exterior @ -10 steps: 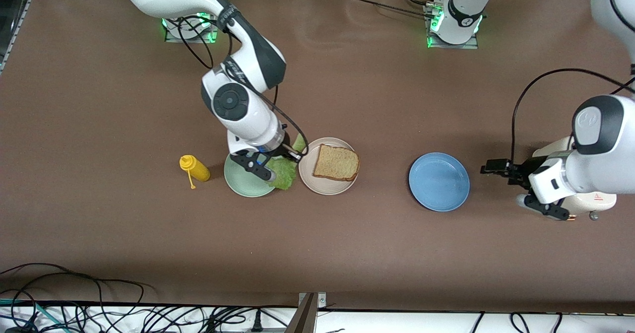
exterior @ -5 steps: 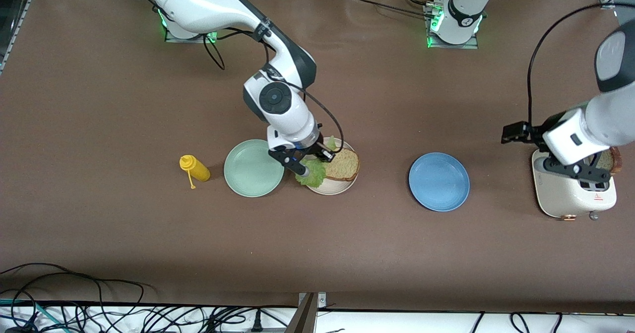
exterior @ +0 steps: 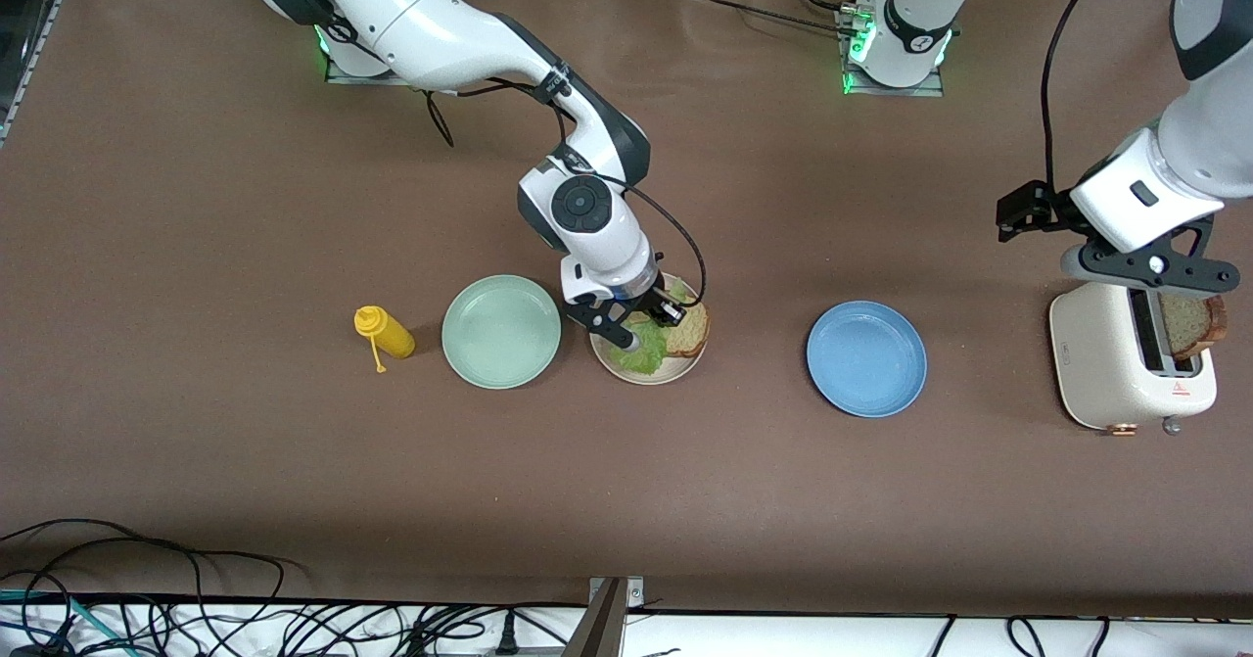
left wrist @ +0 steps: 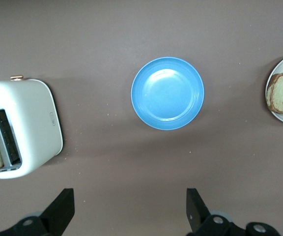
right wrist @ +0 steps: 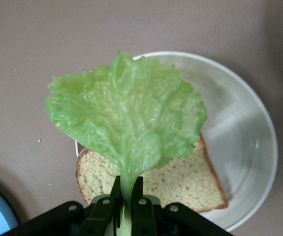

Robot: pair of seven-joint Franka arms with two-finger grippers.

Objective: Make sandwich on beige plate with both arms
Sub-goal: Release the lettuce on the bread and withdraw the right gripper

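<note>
Two white jointed arms share the brown table we are looking at. We see the right gripper (exterior: 641, 329) over the round pale beige plate (exterior: 675, 370), its black fingers pinched together on the stem of a ruffled green lettuce leaf (right wrist: 129, 120) that hangs above a square slice of brown wholegrain bread (right wrist: 181, 179) lying on that plate. We see the left gripper (left wrist: 129, 214) with its fingers spread wide apart and holding nothing, up over the cream toaster (exterior: 1101, 373) at the left arm's end of the table, where a second brown bread slice (exterior: 1189, 324) sticks out of a slot. Between toaster and beige plate lies a round blue plate (exterior: 866, 358); toward the right arm's end sit a mint-green plate (exterior: 500, 331) and a yellow squeeze bottle (exterior: 387, 332).
</note>
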